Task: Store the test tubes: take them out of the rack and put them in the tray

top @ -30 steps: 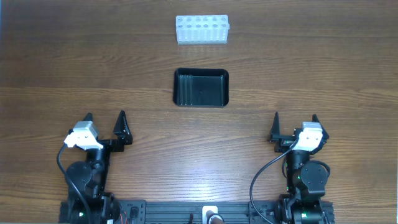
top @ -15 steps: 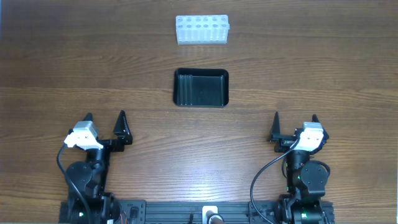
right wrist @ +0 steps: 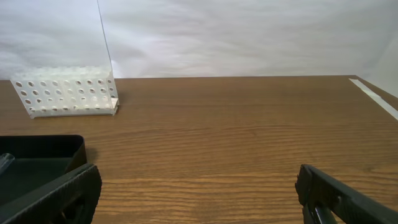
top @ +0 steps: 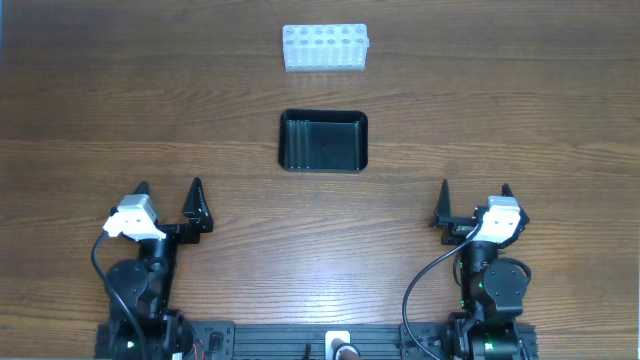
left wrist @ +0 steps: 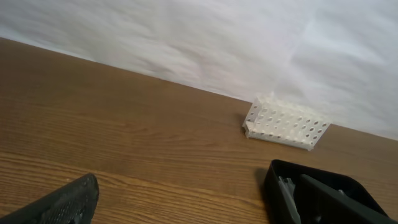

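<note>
A white perforated test tube rack [top: 324, 48] stands at the far middle of the wooden table; it also shows in the left wrist view [left wrist: 285, 121] and the right wrist view [right wrist: 67, 91]. Just nearer sits a black tray [top: 323, 141] with clear tubes lying in it; its wall shows in the wrist views [left wrist: 273, 186] [right wrist: 73, 152]. My left gripper [top: 168, 196] rests open near the front left, far from both. My right gripper [top: 473, 199] rests open near the front right, nothing between its fingers.
Bare wood table stretches on all sides of the rack and tray. A white backdrop rises behind the table's far edge. Both arm bases and cables sit along the near edge.
</note>
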You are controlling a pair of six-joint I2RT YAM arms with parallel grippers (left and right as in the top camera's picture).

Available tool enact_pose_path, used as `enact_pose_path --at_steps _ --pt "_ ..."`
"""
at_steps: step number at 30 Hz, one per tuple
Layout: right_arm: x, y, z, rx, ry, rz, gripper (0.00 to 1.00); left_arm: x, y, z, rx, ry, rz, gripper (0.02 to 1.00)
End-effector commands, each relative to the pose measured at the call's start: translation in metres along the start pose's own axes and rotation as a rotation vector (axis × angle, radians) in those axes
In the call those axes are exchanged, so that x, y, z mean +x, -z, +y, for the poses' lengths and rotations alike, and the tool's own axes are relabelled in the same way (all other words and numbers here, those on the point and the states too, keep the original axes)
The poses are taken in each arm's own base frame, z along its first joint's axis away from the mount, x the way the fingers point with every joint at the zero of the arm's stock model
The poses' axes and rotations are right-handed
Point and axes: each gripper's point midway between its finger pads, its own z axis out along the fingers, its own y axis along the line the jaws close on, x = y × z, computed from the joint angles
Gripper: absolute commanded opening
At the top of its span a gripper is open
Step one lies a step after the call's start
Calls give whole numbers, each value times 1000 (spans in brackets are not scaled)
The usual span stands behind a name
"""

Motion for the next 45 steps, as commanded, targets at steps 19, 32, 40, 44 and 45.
enact_pose_path --at_steps 19,32,40,44,45 --pt "3 0 -1 1 -4 3 991 2 0 -2 16 -192 4 1000" --pt "3 0 -1 1 -4 3 991 2 0 -2 15 -250 4 1000" --pt "3 0 -1 1 -4 3 993 2 0 -2 16 -278 4 1000" --pt "3 0 -1 1 -4 3 991 2 0 -2 16 -278 4 1000" --pt "3 0 -1 1 -4 3 991 2 0 -2 16 -278 4 1000"
